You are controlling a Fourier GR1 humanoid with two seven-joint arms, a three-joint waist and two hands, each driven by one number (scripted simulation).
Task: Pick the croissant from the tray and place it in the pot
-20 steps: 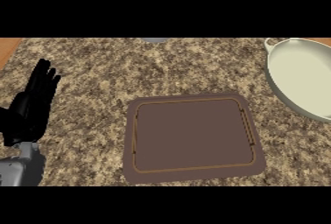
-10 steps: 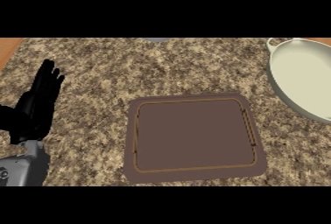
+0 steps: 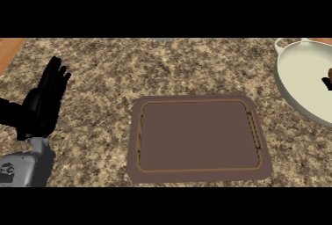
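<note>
Change: a brown bit w/ a dark finger-like tip now shows at the pot (image 3: 299, 90) right edge; wasn't there a sec ago.
Croissant (image 3: 329, 73): prob. that brown bit, over the pot interior, not on the tray (image 3: 198, 136).
Right hand (image 3: 326, 82): barely in view; grip can't tell.
Left hand (image 3: 45, 99): fingers straight, resting at bench (image 3: 130, 66) left.
Meaning: likely placing step.
Writing: none readable.

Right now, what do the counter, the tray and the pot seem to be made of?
The counter looks like polished granite: speckled brown, tan and black grain. The tray seems matte brown plastic or coated metal: flat even colour, rounded corners, a thin raised inner line. The pot looks like cream enamel or ceramic: smooth pale surface with a lighter rim.
</note>
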